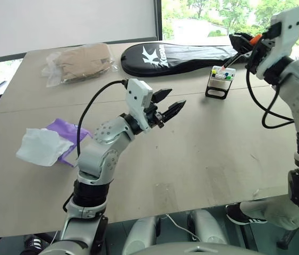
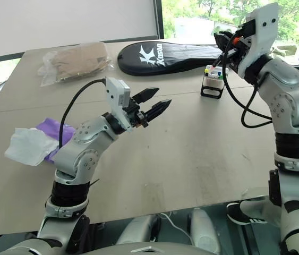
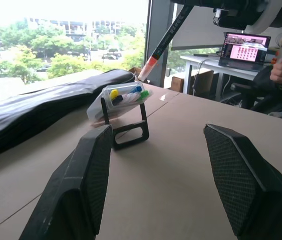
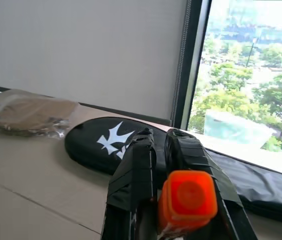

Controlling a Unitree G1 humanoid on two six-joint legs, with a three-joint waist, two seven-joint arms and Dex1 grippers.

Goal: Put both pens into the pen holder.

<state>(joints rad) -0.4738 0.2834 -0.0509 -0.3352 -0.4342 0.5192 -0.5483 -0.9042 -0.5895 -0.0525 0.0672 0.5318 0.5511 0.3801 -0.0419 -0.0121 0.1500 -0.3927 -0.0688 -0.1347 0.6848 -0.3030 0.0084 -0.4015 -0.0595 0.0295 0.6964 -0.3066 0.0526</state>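
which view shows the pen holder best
The left wrist view: the pen holder sits close and unobstructed beyond the open left hand, black frame and coloured bits plain, with the orange-tipped pen angled just above it. Both eye views show it small and far, by the racket case. The right wrist view looks past it.

We read one marking, white lettering that looks like "Kason" beside a white stylised K emblem on the long black racket case (image 1: 178, 57) lying at the table's far edge, and the laptop screen (image 3: 246, 47) stays illegible to us.
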